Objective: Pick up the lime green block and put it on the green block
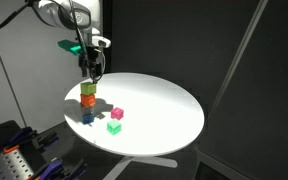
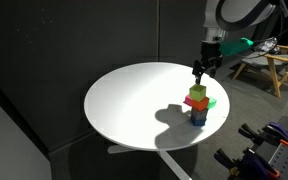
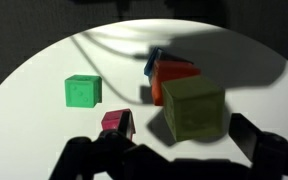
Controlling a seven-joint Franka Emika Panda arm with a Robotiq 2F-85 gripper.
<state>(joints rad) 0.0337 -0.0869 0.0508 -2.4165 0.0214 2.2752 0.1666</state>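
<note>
The lime green block (image 1: 88, 89) sits on top of a stack, on a red-orange block (image 1: 88, 100) that rests on a blue block (image 1: 88, 116). The stack also shows in an exterior view, with the lime green block (image 2: 198, 93) on top, and in the wrist view (image 3: 194, 108). The green block (image 1: 114, 127) lies alone on the white round table (image 1: 159, 105), to the left in the wrist view (image 3: 82, 90). My gripper (image 1: 92, 68) hangs just above the stack, open and empty, its dark fingers (image 3: 179, 158) apart below the lime green block in the wrist view.
A pink block (image 1: 117, 114) lies between the stack and the green block, also in the wrist view (image 3: 116, 122). The table edge is close to the stack. Dark curtains surround the table; tool racks stand on the floor beside it.
</note>
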